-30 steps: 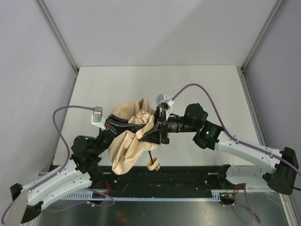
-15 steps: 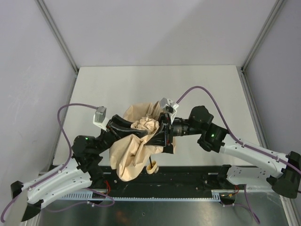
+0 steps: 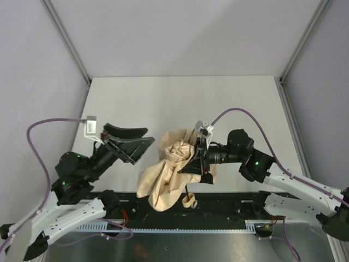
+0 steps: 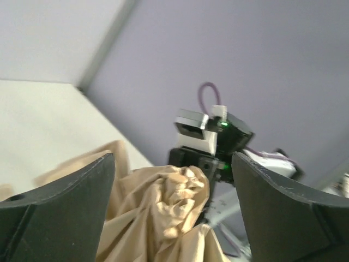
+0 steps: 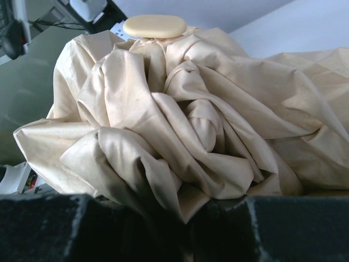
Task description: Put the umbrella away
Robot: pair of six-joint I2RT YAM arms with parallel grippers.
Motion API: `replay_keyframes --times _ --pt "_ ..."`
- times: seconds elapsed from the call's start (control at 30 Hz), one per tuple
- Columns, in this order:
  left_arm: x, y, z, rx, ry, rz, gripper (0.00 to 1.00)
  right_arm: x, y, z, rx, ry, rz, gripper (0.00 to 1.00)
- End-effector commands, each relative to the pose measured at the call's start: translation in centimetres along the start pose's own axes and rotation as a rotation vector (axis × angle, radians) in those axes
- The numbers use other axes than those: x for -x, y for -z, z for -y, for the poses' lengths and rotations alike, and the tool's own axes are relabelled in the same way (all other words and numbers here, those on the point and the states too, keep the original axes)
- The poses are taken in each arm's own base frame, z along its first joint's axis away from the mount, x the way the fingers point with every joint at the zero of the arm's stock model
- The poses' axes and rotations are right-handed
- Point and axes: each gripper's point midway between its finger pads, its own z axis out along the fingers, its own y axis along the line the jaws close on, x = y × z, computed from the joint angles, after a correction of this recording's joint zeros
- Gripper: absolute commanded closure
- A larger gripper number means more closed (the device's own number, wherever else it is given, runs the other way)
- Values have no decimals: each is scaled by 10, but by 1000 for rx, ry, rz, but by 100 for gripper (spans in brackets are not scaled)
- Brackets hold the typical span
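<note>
Umbrella [image 3: 163, 177] is held up in the air as a loose tan bundle above the near part of the table [image 3: 163, 98], its long axis running far to near, with black shaft [image 3: 187, 192] and pale handle [image 3: 190, 202] poking out at the near end. Right gripper [image 3: 192, 159] is pinching bunched fabric from the right, jaws closed on the cloth; left gripper [image 3: 150, 135] is hanging just left of the bundle, apart from it, jaws spread wide, holding nothing. Judging the left arm free, with loose cloth hanging directly to its right, across the axis
</note>
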Motion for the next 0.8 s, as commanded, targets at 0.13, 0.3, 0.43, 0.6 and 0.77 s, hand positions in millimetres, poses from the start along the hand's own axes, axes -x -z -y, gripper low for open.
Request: replay_keyframes --times 0.13,0.3,0.43,0.6,0.77 --pt "-4 25 -26 143 -158 -89 7 38 32 30 -184 48 139 100" --pt "-24 16 -2 21 -121 -213 9 46 38 55 -275 56 149 100" --pt "-37 -1 3 -13 -106 -287 23 49 36 64 -308 69 134 100" --pt "-65 -28 -1 -32 -78 -400 27 50 33 59 -288 66 128 100" --pt "-95 -54 -4 -78 -9 -488 30 52 26 48 -244 76 136 100"
